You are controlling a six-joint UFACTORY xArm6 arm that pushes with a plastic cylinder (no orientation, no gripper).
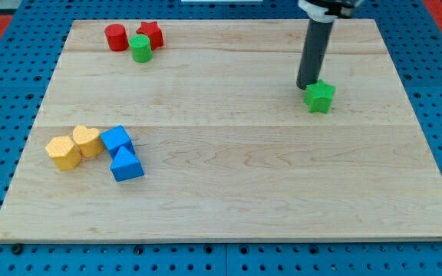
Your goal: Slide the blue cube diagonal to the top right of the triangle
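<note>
The blue cube (117,140) sits at the view's left on the wooden board (229,176). The blue triangle (126,164) lies just below and right of it, touching it. My tip (306,86) is far off at the view's upper right, right beside the upper left of a green star block (320,96).
A yellow heart block (87,140) touches the blue cube's left side, with a yellow hexagon block (64,152) further left. A red cylinder (116,37), a green cylinder (140,47) and a red star block (151,34) cluster at the top left.
</note>
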